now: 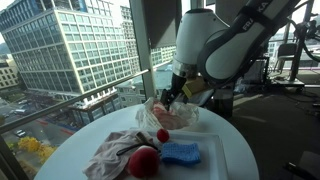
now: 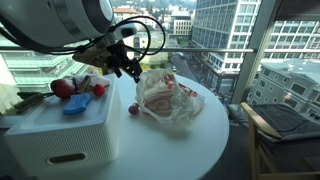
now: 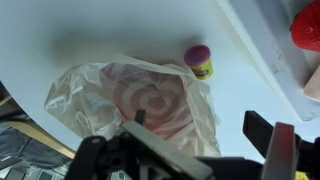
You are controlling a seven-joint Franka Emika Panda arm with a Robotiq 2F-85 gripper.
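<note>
A crumpled clear plastic bag with a red bullseye print lies on the round white table; both exterior views show the bag. My gripper hangs open just above the bag's edge, with nothing between its fingers, and appears in both exterior views. A small yellow tub with a purple lid stands beside the bag, also seen in the second exterior view.
A white box stands next to the bag, carrying a red ball, a blue sponge and a pale cloth. Windows run close behind the table. A wooden chair stands beside it.
</note>
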